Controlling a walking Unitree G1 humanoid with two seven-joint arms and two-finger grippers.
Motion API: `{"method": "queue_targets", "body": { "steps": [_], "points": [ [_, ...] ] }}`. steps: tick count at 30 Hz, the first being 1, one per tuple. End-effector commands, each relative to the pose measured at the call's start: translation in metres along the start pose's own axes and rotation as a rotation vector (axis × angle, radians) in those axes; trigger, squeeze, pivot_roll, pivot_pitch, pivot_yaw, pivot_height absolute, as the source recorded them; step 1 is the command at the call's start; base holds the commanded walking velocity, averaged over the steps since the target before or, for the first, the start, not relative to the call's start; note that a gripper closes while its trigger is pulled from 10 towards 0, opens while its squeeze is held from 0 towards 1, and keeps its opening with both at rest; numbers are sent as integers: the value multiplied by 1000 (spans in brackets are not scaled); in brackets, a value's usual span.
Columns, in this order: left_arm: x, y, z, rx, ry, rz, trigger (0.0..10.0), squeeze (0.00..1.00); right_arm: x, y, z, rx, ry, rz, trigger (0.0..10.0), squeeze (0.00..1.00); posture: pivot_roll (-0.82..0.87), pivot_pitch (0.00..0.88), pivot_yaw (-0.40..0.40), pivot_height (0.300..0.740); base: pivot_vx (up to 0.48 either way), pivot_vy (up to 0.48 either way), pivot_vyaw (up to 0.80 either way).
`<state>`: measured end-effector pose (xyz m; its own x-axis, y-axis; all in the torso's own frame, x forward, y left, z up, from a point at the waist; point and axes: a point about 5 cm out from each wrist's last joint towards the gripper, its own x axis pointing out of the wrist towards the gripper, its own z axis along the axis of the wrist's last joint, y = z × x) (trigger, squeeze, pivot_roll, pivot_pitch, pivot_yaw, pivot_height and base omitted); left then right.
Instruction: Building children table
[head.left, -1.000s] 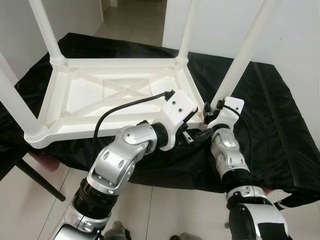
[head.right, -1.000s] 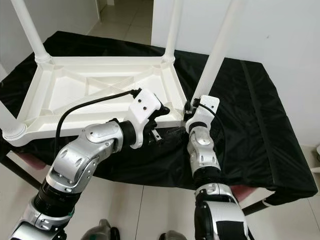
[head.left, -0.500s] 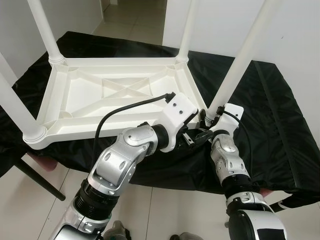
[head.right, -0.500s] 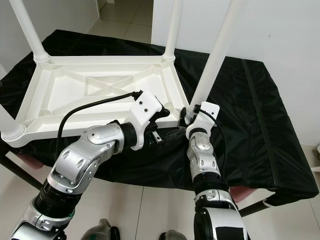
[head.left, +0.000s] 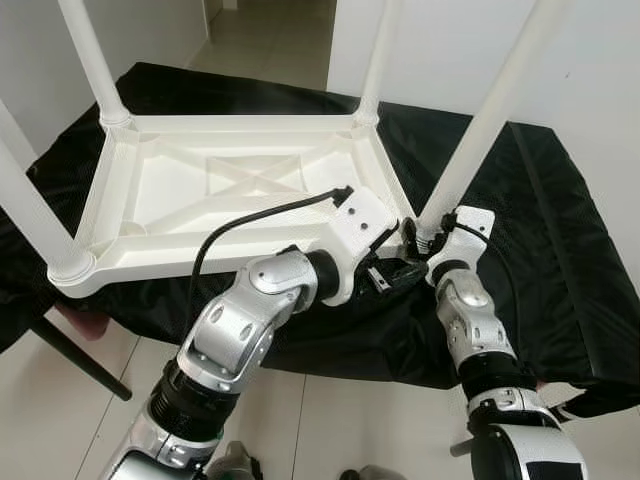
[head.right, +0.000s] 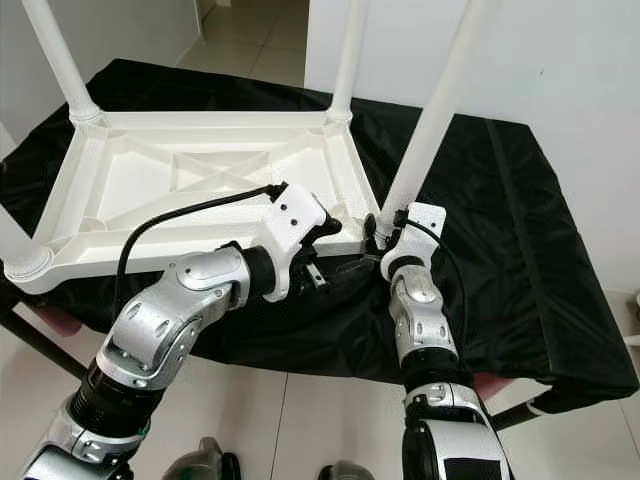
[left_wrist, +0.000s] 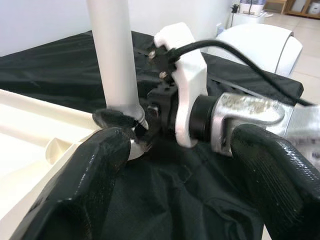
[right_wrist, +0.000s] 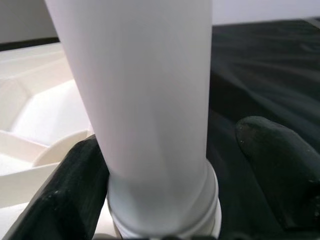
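A bench covered with black cloth carries the white children table, which lies upside down with its legs pointing up. The near right leg stands in its corner socket, at the bench edge closest to the robot. The right tool is at the base of this leg, its fingers on both sides of it; one finger touches the leg, the other stands a little apart. The left tool is open, just beside the same corner, gripping nothing.
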<state>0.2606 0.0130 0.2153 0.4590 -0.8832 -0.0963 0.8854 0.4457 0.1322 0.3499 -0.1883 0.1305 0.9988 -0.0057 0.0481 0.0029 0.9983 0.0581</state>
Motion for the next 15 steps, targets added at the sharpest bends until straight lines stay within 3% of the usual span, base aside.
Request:
{"method": "queue_targets", "body": {
  "steps": [1, 6, 8, 15],
  "points": [
    [1, 2, -1, 6, 1, 43, 10000, 0, 0, -4, 2, 10, -15, 8, 10000, 0, 61, 0, -59, 740, 0, 0, 0],
    [1, 2, 0, 8, -2, 45, 10000, 0, 2, -17, 13, -8, -53, 111, 10000, 0, 54, 0, -59, 740, 0, 0, 0],
    [1, 4, 1, 9, -6, 47, 10000, 0, 4, -30, 19, -69, -42, 213, 10000, 0, 50, 0, -56, 740, 0, 0, 0],
    [1, 5, 2, 11, -10, 50, 10000, 0, 7, -36, 21, -118, -7, 324, 10000, 0, 49, 0, -51, 740, 0, 0, 0]
  ]
}}
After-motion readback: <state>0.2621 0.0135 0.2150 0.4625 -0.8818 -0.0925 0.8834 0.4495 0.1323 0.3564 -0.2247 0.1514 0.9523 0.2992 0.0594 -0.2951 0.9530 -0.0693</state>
